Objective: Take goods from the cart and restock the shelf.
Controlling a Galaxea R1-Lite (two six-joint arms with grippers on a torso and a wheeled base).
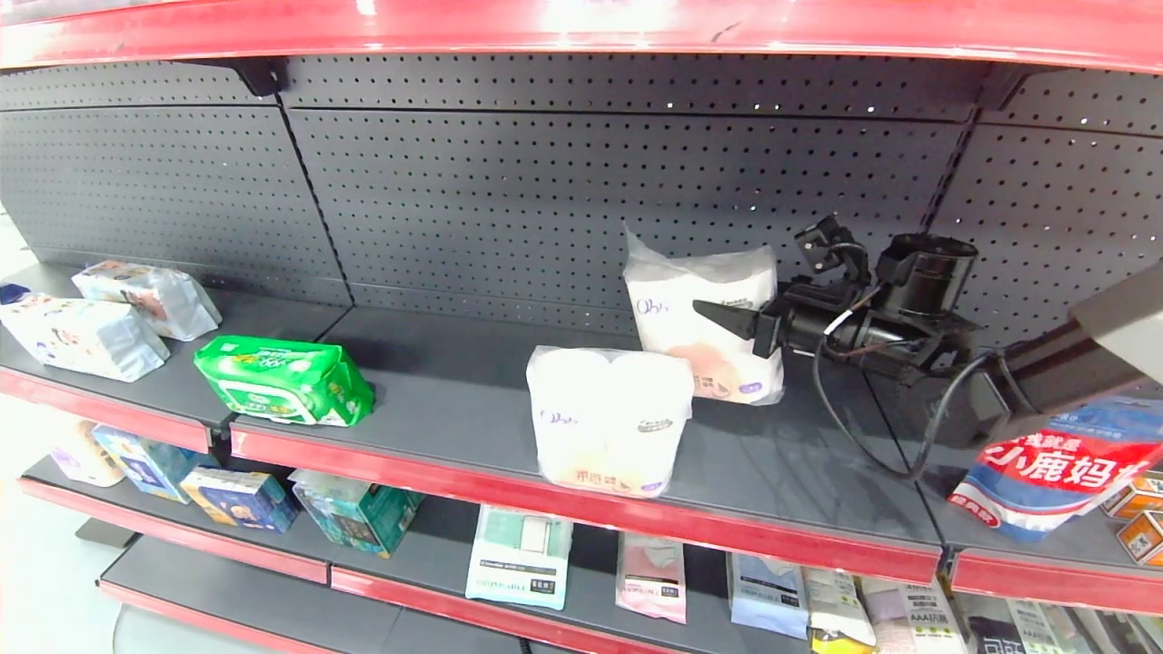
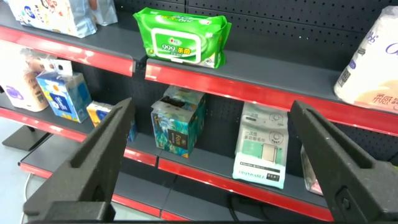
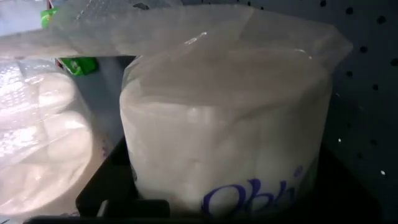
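right gripper (image 1: 727, 320) is gripping the rear pack (image 1: 690, 295), jaws clamping its sides | rear pack is held at the back of the shelf (image 1: 436, 391), slightly tilted | front pack (image 1: 607, 420) is standing at the shelf edge, nearby | left gripper (image 2: 211, 158) is hanging with jaws wide apart, facing the green wipes (image 2: 182, 36)

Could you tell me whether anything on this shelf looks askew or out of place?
Mildly, yes. The green wipes pack lies slanted to the red shelf edge, not squared up. The rear white pack looks tilted, but it sits in the right gripper, so it is not yet placed.
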